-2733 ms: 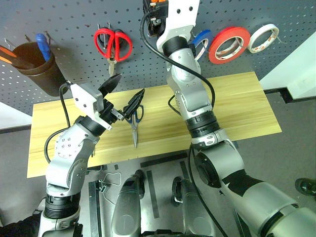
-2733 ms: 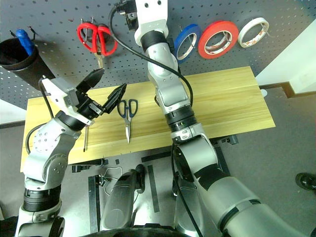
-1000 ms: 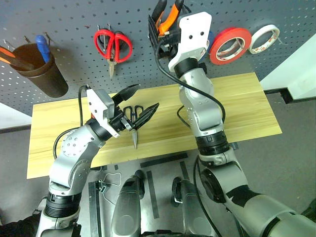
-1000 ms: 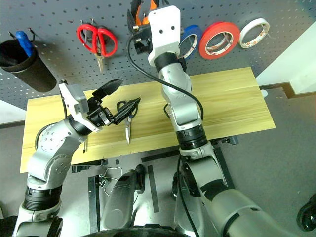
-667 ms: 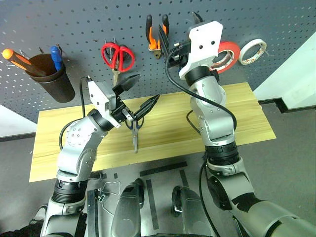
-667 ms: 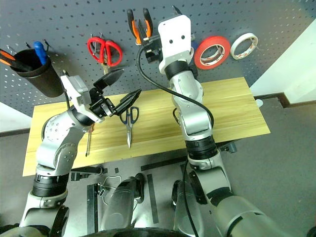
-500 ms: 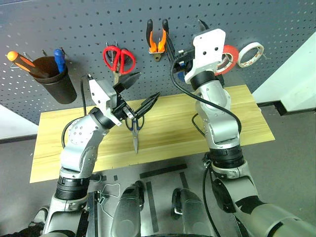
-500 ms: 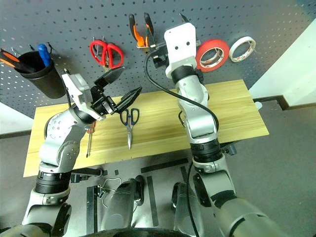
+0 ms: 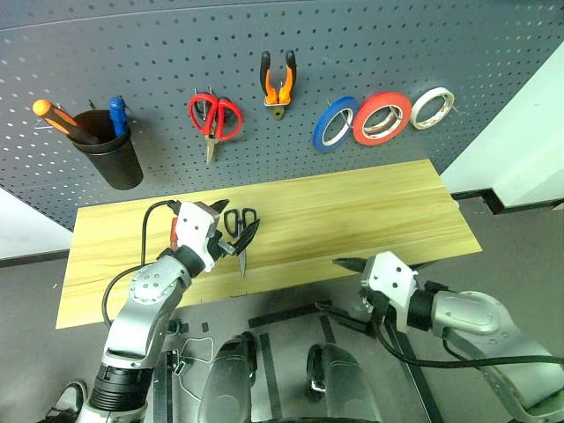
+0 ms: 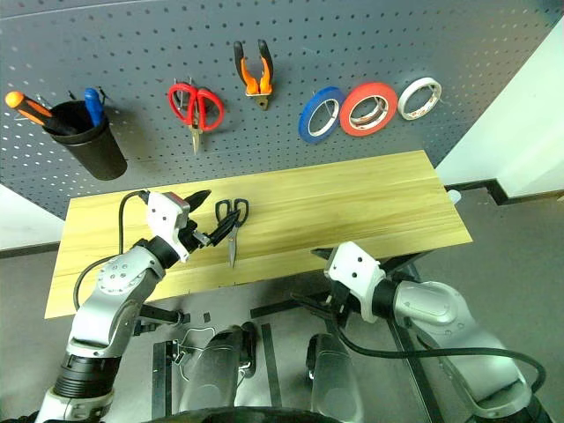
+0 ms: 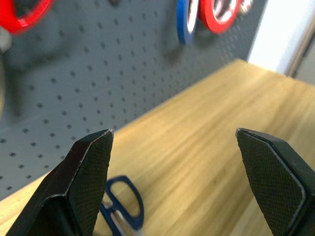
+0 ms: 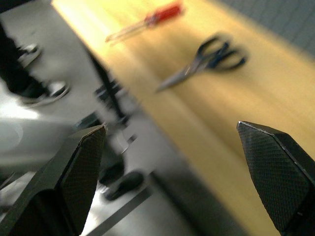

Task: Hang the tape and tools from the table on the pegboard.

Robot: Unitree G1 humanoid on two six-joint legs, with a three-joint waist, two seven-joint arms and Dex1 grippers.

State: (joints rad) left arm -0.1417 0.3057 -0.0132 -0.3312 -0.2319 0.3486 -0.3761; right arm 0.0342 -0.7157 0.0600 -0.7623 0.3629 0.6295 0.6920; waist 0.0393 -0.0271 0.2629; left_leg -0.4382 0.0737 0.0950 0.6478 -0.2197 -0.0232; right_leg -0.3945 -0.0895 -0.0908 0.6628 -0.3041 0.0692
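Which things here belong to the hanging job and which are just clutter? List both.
Job: red tape and pliers, on the pegboard; dark-handled scissors and red screwdriver, on the table.
Clutter: red scissors, blue tape, white tape, black cup.

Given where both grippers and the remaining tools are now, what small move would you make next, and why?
Probably lower the open left gripper onto the dark-handled scissors lying on the table just beside it. The pliers and red tape already hang on the pegboard.
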